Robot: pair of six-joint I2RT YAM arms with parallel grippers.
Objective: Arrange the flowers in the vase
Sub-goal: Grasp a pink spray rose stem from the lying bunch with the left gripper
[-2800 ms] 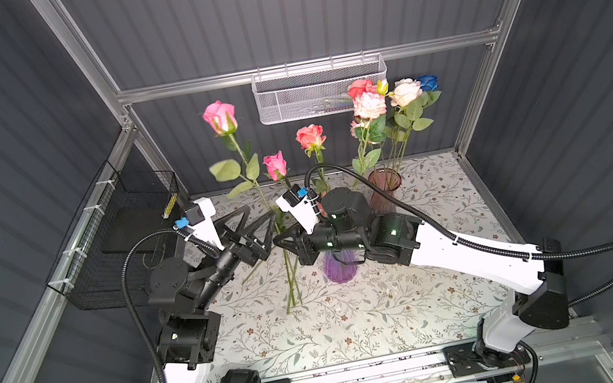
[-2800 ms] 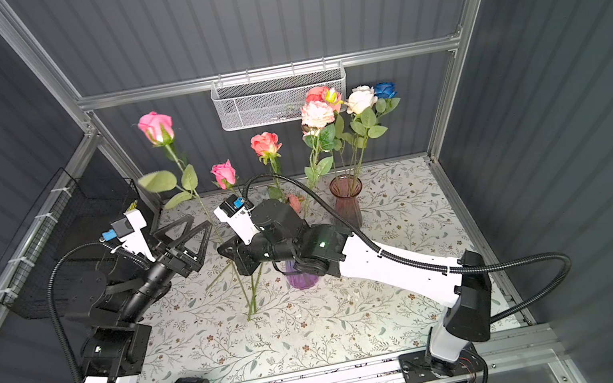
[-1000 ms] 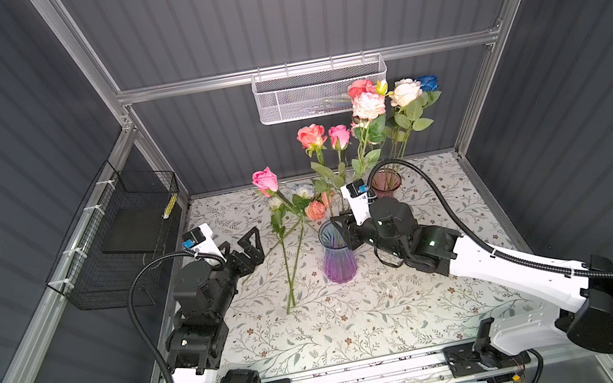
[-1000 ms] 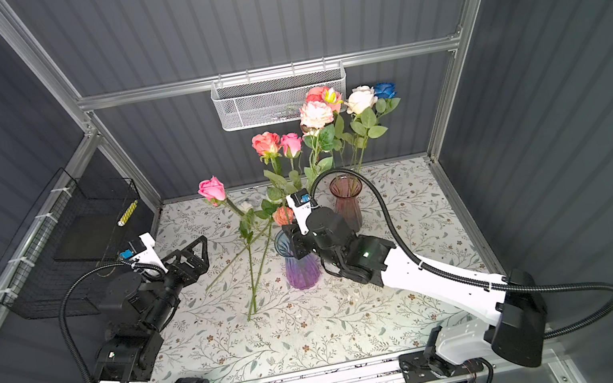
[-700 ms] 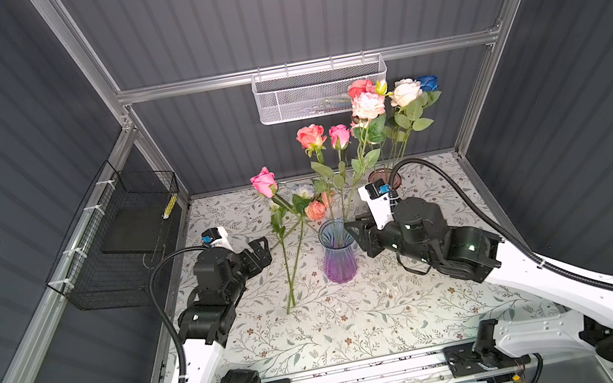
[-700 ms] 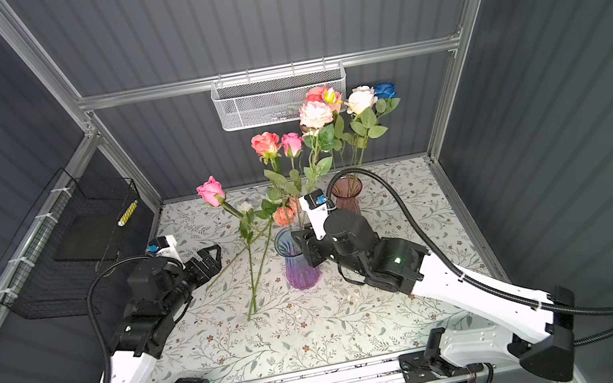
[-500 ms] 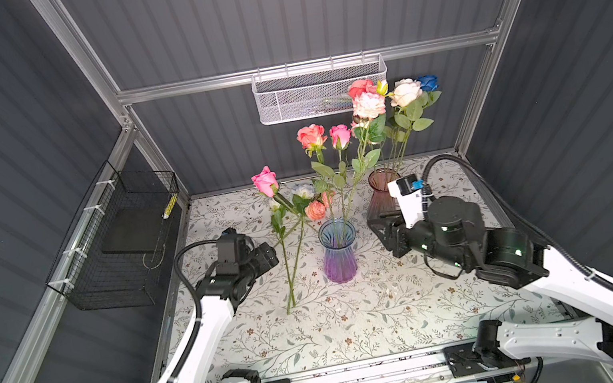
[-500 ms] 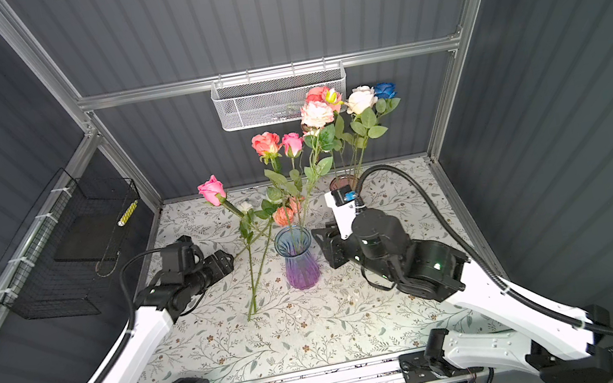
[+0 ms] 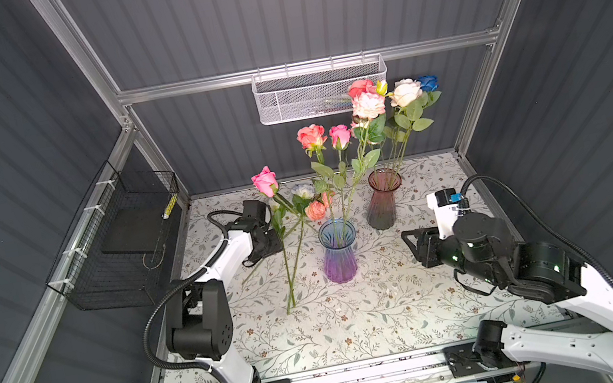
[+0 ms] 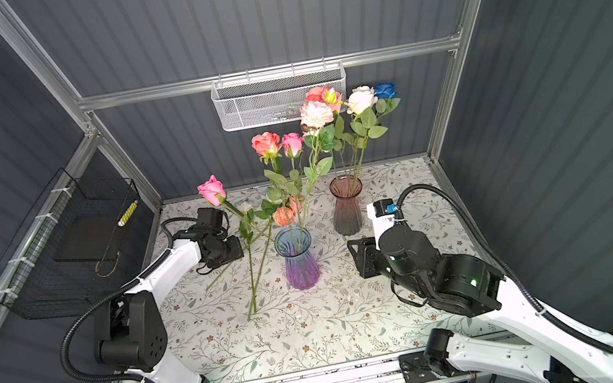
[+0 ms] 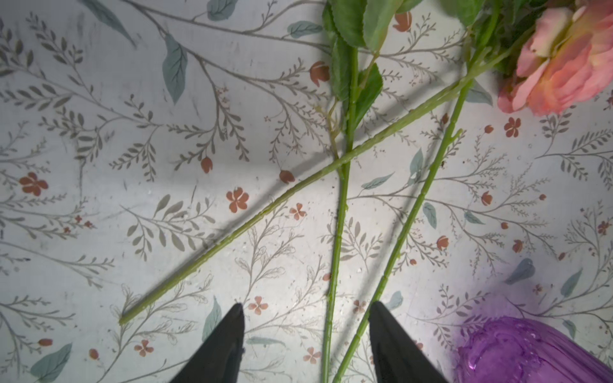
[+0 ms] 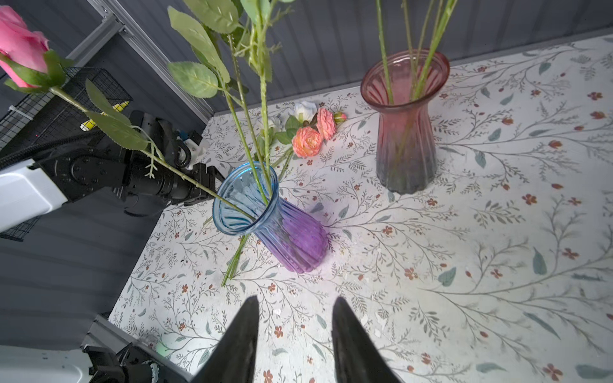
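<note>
- Gray walls (image 9: 267, 18) stand all around my table (image 9: 359, 318), which has little leaves and flowers drawn on it.
- Closest to me, my right gripper (image 12: 296, 300) hangs over a bare bit of the table. Its two fingers are apart and nothing is between them.
- Next comes the blue vase (image 9: 338, 254), blue on top and purple at the bottom. It stands up straight near the middle of the table, well apart from the right gripper.
- Four flowers (image 9: 311, 136) stand in the blue vase. Three go mostly up, and the pink rose (image 9: 265, 181) leans out to the left.
- Just left of the blue vase, a few loose flowers (image 9: 290, 279) lie flat on the table. Their stems point toward me and their heads lie farther back, by the leaning rose.
- My left gripper (image 11: 305, 306) is down low over these loose flowers. Its fingers are apart and two stems run between them. I see a gap on each side, so it is not pinching them.
- Its tips do not touch the table.
- Farther back and to the right stands the red vase (image 9: 385, 204). It holds a bunch (image 9: 367, 104) with pink, cream and one deep blue head.
- Far at the back, a white basket (image 9: 321, 89) hangs on the wall. A black basket (image 9: 127, 239) hangs on the left wall.
</note>
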